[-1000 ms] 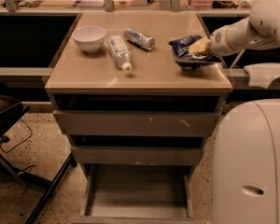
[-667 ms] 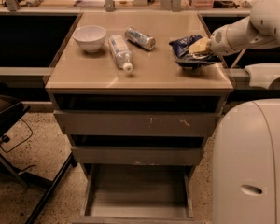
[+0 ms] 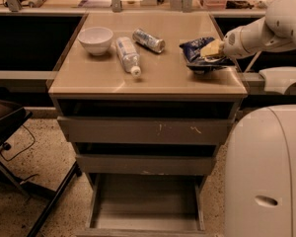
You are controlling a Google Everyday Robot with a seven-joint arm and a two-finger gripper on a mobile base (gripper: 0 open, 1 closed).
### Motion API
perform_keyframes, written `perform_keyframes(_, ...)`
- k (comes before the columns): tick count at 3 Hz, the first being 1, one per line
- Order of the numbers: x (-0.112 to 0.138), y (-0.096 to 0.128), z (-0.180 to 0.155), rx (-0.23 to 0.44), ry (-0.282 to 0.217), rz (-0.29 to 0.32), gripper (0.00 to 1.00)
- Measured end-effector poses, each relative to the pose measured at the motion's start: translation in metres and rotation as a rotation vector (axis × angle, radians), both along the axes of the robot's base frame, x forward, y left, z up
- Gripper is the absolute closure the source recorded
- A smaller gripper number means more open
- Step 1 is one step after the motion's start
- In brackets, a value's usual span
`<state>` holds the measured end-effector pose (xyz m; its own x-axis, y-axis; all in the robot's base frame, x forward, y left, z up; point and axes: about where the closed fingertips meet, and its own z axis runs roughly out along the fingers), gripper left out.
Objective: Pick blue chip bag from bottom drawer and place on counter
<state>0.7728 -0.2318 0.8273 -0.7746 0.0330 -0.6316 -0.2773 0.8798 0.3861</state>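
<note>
- The robot's white body (image 3: 266, 181) fills the lower right corner, closest to the camera.
- The bottom drawer (image 3: 145, 204) is pulled out at the foot of the cabinet, and its flat grey floor is bare.
- Above it sit two more drawers, each partly open: a middle drawer front (image 3: 145, 164) and a wider top drawer front (image 3: 145, 131) with pale scratches.
- A dark chair (image 3: 5, 125) stands to the left of the cabinet on the speckled floor.
- The counter (image 3: 163, 80) caps the cabinet, glossy and beige.
- The blue chip bag (image 3: 193, 47) lies crumpled on the counter near its right edge, well apart from the drawer it belongs to.
- The gripper (image 3: 212, 48) rests right on top of the bag, touching its upper right part; whether it is clamped on the bag or loose cannot be told.
- The arm (image 3: 266, 31) reaches in from the right, roughly level with the counter, with the wrist pointing left and slightly down toward the bag.
- A clear plastic bottle (image 3: 127, 55) lies on its side near the middle of the counter, cap toward the camera.
- A silver can (image 3: 148, 39) lies on its side just behind the bottle.
- A white bowl (image 3: 95, 38) stands upright at the far left of the counter.
- A long pale ledge (image 3: 64, 4) with metal posts runs across the back.
</note>
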Motion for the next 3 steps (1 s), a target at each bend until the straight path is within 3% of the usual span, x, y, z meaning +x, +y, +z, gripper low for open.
perform_keyframes(1, 0.0, 0.0, 0.0, 0.0, 0.0, 0.0, 0.15)
perform_keyframes(2, 0.0, 0.0001, -0.0001, 0.0, 0.0, 0.0, 0.0)
perform_keyframes(3, 0.0, 0.0001, -0.0001, 0.0, 0.0, 0.0, 0.0)
